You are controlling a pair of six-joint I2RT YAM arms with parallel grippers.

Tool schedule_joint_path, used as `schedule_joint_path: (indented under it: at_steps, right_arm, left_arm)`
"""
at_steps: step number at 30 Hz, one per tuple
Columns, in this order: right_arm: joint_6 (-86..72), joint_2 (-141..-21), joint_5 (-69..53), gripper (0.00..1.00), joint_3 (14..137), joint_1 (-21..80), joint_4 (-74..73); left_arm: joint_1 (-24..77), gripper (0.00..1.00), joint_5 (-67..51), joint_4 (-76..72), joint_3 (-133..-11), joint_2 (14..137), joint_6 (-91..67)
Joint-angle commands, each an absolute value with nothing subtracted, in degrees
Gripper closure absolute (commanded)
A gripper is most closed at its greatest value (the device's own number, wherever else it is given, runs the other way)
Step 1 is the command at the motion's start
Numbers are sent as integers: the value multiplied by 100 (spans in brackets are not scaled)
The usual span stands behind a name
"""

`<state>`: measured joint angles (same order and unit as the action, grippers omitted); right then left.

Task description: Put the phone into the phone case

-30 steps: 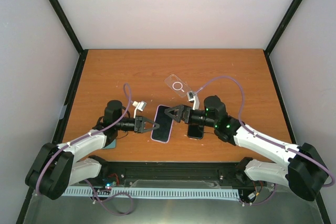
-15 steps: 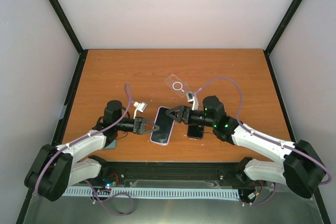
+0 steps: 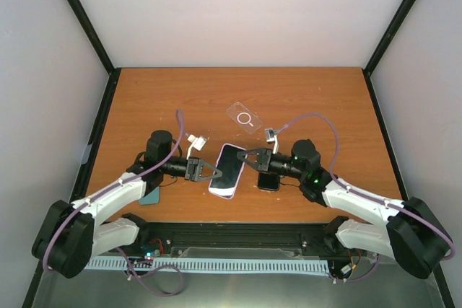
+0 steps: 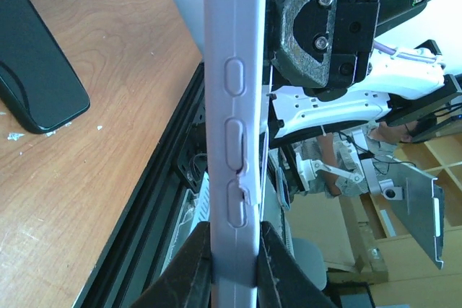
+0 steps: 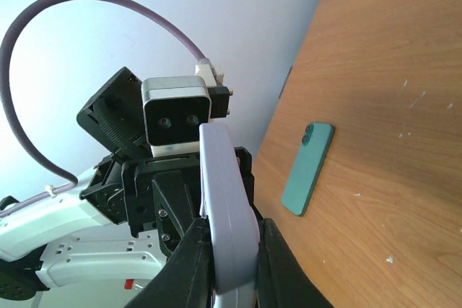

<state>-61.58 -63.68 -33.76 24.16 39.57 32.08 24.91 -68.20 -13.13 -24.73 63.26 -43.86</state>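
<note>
At the frame's centre, the left gripper [image 3: 214, 172] and right gripper [image 3: 242, 158] clamp opposite long edges of the lilac phone case [image 3: 227, 172], with the black phone [image 3: 268, 182] just to its right.

Under the left gripper [image 3: 215, 173] and the right gripper [image 3: 242, 157] lies an orange-brown wooden table [image 3: 180, 99]. Beyond them stands a plain white wall [image 3: 238, 12], with black posts [image 3: 83, 19] at both sides. Light is soft and even.

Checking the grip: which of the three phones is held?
The lilac-edged phone, pinched by left fingers and right fingers; black phone and teal phone lie on the table.
</note>
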Motion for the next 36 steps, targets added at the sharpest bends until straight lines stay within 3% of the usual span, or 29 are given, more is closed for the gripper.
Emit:
schedule_joint_path:
  at_steps: [1,6,12,16,19,23,31,36]
  right_arm:
    - [-5879,-6134,-3398,97,2528,3911,3243]
    - [-5605,-6024,-3306,96,2726,3911,2477]
    - [-5991,-6052,-3569,56,2617,3918,2728]
    - [-6212,-6328,-3621,38,2429,4008,3062]
    - [-6322,-6591,-3665,34,2408,4133,3329]
    - [-6539,-6916,-3786,40,2417,4239,3799]
    - [-6497,-6894,-3514,96,2340,4243,3840]
    - [-6443,-6953,-3451,97,2332,4252,3807]
  left_arm:
    - [2408,100,-5921,-327,-2778,6402,-4001]
    - [2408,100,-5889,-361,-2847,6585,-4017]
    - [2408,100,-6116,-1566,-2628,6417,-4794]
    - [2408,100,-6187,-2227,-2575,6333,-5263]
    - [2413,100,-6186,-2388,-2607,6350,-5382]
    - [2408,100,-6183,-2495,-2634,6421,-5442]
    - [2408,100,-5641,-1527,-2810,6537,-4924]
    - [2408,99,-5399,-1192,-2880,6547,-4891]
